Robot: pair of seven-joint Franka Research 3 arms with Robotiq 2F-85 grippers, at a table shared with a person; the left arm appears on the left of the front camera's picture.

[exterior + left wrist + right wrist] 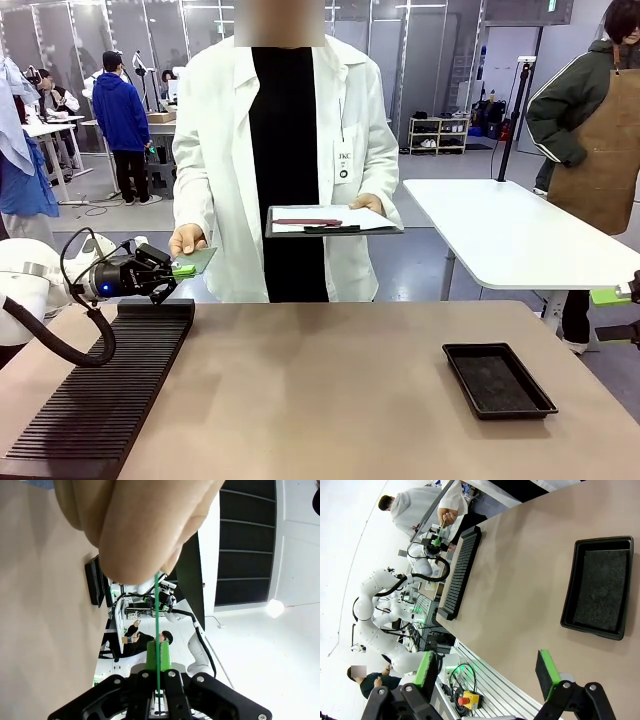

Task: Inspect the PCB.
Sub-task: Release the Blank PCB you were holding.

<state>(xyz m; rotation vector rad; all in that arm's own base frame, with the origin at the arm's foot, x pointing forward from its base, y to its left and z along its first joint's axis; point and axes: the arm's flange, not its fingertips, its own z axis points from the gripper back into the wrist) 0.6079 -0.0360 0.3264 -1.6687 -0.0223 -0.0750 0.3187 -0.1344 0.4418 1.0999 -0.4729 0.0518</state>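
Clamped tight between the pads of the robot's left hand (178, 272): the thin flat green circuit board (196, 261), held out level at the far left of the tan counter (330, 380). Pinched at its other end by the person's fingers (186, 240), seemingly a handover for checking. Right hand (485, 674) spread wide, holding nothing.

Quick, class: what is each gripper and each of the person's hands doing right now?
Left gripper: closed on the PCB.
Right gripper: open, empty.
Person's right hand: holding the PCB's other end.
Person's left hand: holding the clipboard.
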